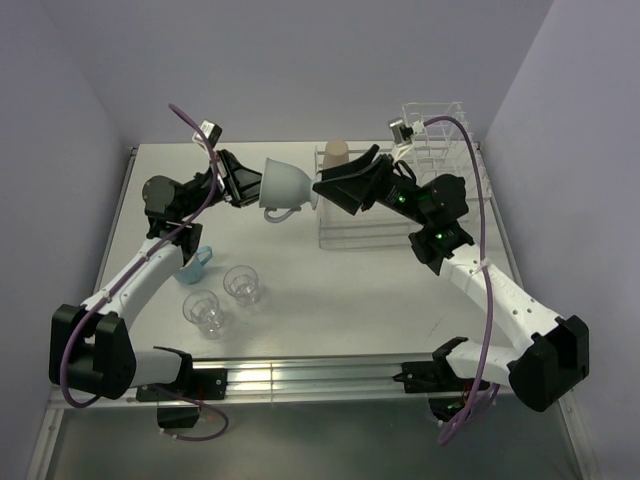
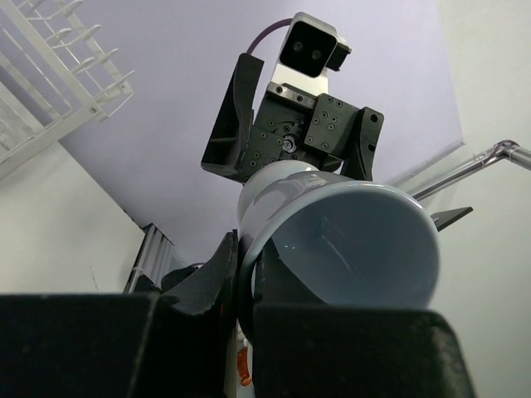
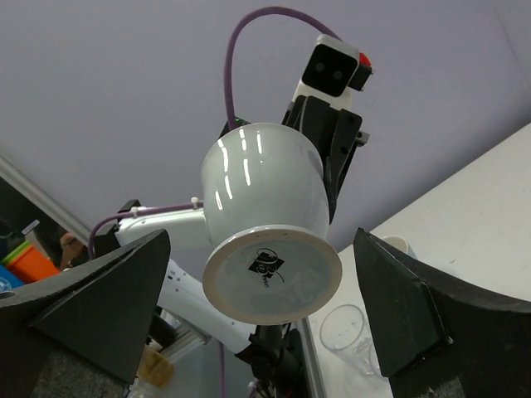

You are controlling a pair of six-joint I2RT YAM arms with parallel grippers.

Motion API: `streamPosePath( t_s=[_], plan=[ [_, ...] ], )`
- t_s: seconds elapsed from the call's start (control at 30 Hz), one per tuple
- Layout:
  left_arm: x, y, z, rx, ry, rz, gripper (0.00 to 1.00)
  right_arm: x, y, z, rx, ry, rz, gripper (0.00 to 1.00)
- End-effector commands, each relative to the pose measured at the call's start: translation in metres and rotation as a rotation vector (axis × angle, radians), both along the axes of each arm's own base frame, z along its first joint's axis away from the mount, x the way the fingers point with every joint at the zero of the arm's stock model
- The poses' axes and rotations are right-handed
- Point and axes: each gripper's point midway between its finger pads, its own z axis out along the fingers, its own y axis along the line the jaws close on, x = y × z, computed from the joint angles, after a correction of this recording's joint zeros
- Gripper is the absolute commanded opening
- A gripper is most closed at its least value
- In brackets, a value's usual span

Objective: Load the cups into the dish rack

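Two arms: both raised over the table (image 1: 370, 290), gripper ends facing each other just left of the dish rack (image 1: 400, 228)
left gripper (image 1: 252, 186): almost fully closed, pinched on the rim wall of the white handled mug (image 1: 288, 183); left wrist view shows one finger inside the mouth and one outside
mug pose: off the table, on its side in mid-air, mouth toward the left gripper, foot toward the right gripper (image 1: 326, 188); handle hangs underneath in the top view
right gripper: jaws spread wide, gripping nothing; in the right wrist view its fingers flank the mug's foot with a clear gap on each side
mug foot: round flat base with a dark printed mark, facing the right wrist camera
dish rack: white wire, far right part of the table, taller upright dividers at its far end
tan paper cup (image 1: 337, 153): at the rack's far left corner, inside the wire as far as the top view shows; can't tell whether it is upright or inverted
first clear tumbler (image 1: 242, 284): upright on the table, front left area
second clear tumbler (image 1: 205, 311): upright, just beside the first, nearer the arm bases
small light blue cup (image 1: 195, 264): on the table left of the tumblers, partly hidden by the left arm's forearm
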Motion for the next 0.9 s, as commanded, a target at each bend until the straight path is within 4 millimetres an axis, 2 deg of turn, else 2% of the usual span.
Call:
streamPosePath(
  t_s=[0.0,0.33,0.6,0.87],
  plan=[
    [-0.008,0.002,0.03,-0.06,-0.109,0.013,0.0,-0.011,-0.002,0.008,0.028,-0.054,0.038,0.99],
    [-0.007,-0.004,0.032,-0.064,-0.109,0.009,0.0,-0.016,-0.001,-0.007,0.014,-0.04,0.052,0.94],
    [-0.005,-0.007,0.031,-0.058,-0.104,0.01,0.0,-0.017,0.0,-0.006,0.016,-0.039,0.062,0.82],
    [-0.001,-0.01,0.027,-0.06,-0.094,0.007,0.0,-0.022,0.003,-0.004,0.031,-0.036,0.092,0.81]
  ],
)
